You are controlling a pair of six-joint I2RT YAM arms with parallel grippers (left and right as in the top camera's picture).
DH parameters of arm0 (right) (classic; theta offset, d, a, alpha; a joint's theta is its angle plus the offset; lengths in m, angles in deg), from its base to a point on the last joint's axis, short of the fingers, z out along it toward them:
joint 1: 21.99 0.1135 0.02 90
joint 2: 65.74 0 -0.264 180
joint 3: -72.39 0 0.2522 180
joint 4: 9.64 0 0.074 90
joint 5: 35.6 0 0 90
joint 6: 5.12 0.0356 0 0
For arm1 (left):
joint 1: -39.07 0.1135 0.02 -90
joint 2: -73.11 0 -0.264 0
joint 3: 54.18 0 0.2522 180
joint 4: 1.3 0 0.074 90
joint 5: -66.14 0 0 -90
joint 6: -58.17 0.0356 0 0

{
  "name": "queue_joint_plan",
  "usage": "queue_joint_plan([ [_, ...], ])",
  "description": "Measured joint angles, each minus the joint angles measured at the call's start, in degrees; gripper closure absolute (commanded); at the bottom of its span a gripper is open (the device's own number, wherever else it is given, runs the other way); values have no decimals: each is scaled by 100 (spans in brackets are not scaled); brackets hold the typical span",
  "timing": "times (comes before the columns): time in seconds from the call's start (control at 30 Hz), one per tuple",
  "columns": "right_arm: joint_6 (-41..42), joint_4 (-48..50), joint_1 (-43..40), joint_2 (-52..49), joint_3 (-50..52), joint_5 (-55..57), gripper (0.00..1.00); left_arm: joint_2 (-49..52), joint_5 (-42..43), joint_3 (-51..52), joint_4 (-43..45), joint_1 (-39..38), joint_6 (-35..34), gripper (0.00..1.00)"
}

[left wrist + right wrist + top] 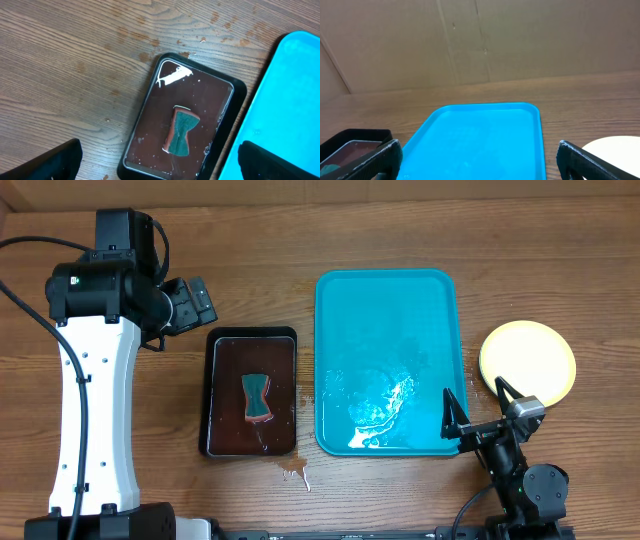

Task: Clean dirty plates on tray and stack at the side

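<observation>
The turquoise tray (388, 290) lies mid-table with no plates on it, only water streaks near its front; it also shows in the right wrist view (480, 145) and the left wrist view (285, 90). A stack of plates (528, 360), pale yellow-green on top, sits on the table right of the tray; its edge shows in the right wrist view (615, 147). My left gripper (160, 162) is open and empty, high above the black tray. My right gripper (480, 415) is open and empty at the tray's front right corner; it also shows in its own wrist view (477, 160).
A black tray (252, 392) holding brownish water and a green-orange sponge (256, 398) lies left of the turquoise tray; both show in the left wrist view, tray (150, 120) and sponge (181, 132). Brown drips (292, 472) mark the wood in front. A cardboard wall (470, 40) stands behind.
</observation>
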Motion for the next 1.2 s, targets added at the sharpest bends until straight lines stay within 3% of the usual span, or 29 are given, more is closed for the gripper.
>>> queue_joint_plan([
  [0.57,0,0,0,0,0,0,0,-33,-2,0,2,-35,0,0],
  [0.73,0,2,0,0,0,2,0,-695,-192,20,55,-474,22,0],
  [0.9,2,2,0,0,0,2,0,-2260,-566,778,1443,-866,181,0],
  [1.2,2,2,0,4,0,17,0,-5101,-361,4391,4022,-767,638,0],
])
